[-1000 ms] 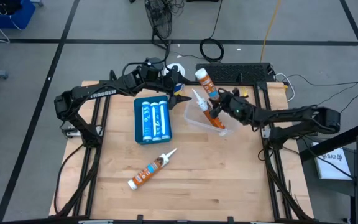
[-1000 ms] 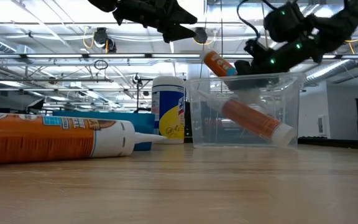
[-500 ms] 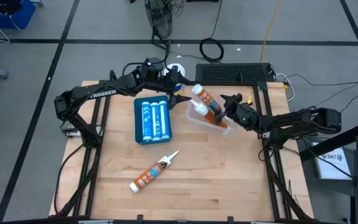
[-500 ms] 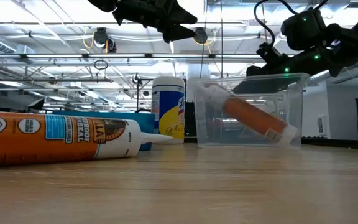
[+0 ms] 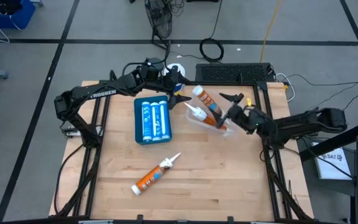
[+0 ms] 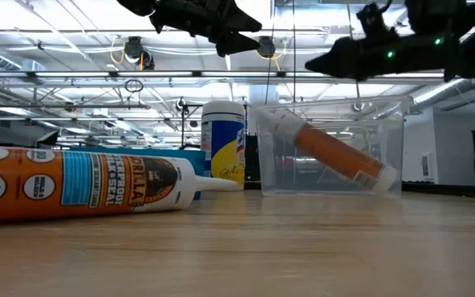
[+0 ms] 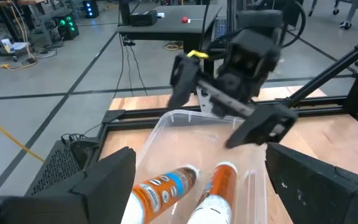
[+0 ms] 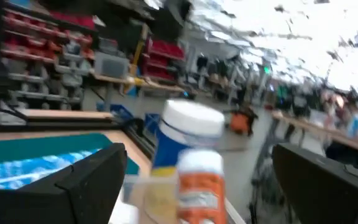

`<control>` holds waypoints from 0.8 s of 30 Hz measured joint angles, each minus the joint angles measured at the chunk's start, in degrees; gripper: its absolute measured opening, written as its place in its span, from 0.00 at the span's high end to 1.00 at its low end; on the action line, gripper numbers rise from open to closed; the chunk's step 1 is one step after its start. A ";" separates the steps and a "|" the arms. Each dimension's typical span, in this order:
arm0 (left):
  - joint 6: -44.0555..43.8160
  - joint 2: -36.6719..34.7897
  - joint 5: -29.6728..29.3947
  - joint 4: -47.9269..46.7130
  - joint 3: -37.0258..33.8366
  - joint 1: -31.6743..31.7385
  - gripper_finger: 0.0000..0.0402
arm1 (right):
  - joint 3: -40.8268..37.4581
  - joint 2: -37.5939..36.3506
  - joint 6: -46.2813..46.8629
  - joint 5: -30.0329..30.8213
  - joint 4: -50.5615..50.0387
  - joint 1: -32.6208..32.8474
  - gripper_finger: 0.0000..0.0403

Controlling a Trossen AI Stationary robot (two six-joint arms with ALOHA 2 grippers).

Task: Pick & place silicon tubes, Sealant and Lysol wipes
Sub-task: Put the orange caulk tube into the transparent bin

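Note:
A clear plastic tub [image 5: 190,121] holds two orange sealant tubes [image 7: 219,186]; one lies slanted [image 6: 332,153], its upper end on the tub's wall. The Lysol wipes canister [image 6: 223,140], white lid and blue-and-yellow label, stands upright on the table beyond the tub and also shows in the right wrist view [image 8: 188,134]. Another orange tube [image 5: 156,174] lies on the table toward the near edge. My right gripper [image 5: 227,109] is open and empty above the tub's right side. My left gripper [image 5: 179,84] is open and empty above the tub's far left, near the canister.
A blue tray [image 5: 152,119] with blue-and-white tubes lies left of the tub. A black keyboard [image 5: 235,73] sits at the far edge. Bare wood lies across the near half around the loose tube.
My right gripper has let go of an orange tube, opened, risen and drawn back toward the table's right edge. The tube has dropped into the tub and lies slanted there. The loose tube on the table has rolled a little.

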 joint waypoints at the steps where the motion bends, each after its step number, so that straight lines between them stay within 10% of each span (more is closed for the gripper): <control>1: 0.01 0.00 0.00 -0.01 0.00 0.00 0.13 | 0.01 -0.92 -1.09 -0.01 -0.28 0.88 0.07; 12: -7.60 -0.07 0.15 -0.91 0.03 -0.75 0.13 | 0.01 -2.98 -4.96 0.10 -3.91 3.66 0.07; 17: -4.57 -0.59 3.05 -18.52 0.07 -5.39 0.13 | 0.01 -2.97 -4.76 0.21 -5.12 3.27 0.07; 24: -9.27 -0.79 -23.94 -36.13 0.02 -26.41 0.13 | 0.01 -2.99 -5.47 0.21 -4.48 3.22 0.07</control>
